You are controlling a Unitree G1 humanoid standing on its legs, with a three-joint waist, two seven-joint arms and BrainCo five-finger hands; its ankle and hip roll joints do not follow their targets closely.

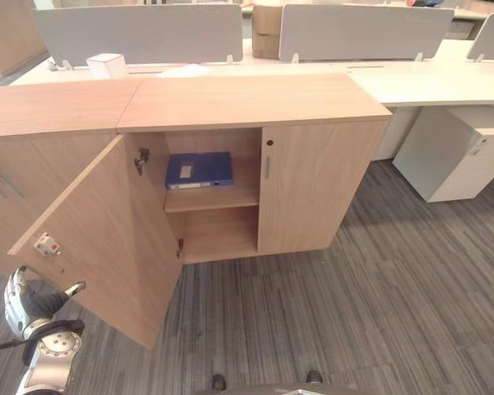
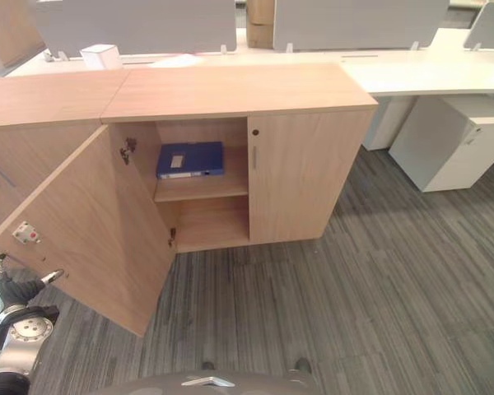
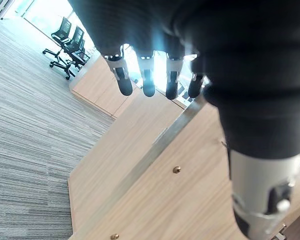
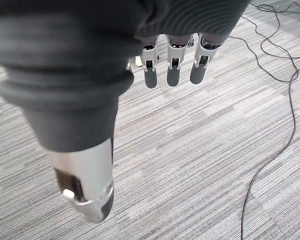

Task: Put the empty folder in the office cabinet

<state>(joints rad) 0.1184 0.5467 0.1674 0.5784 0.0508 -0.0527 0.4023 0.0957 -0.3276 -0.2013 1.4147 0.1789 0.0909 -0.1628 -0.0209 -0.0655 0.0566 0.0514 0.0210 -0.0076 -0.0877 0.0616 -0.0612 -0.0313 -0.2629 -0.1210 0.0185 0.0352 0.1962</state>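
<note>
— Where do we see the blue folder [image 1: 199, 169]?

— It lies flat on the upper shelf [image 1: 222, 197] of the office cabinet [image 1: 255, 103], toward the shelf's left end, its spine with a white label facing us. The cabinet's left door [image 1: 107, 234] stands swung wide open; the right door [image 1: 313, 193] is closed.

— And our hands, relative to it?

— Both are well apart from the folder. Our left hand [image 1: 34, 303] sits beside the open door's outer edge, well above the floor; in its wrist view its fingers [image 3: 148, 80] hang straight and relaxed, holding nothing, with the door's wood face just past them. Our right hand [image 4: 172, 62] hangs over grey striped carpet [image 4: 190, 150], fingers straight and loosely together, empty.

— Anything around the cabinet?

— White desks [image 1: 428, 82] with grey divider panels [image 1: 140, 33] stand behind it, and a white drawer unit [image 1: 457, 156] to its right.
</note>
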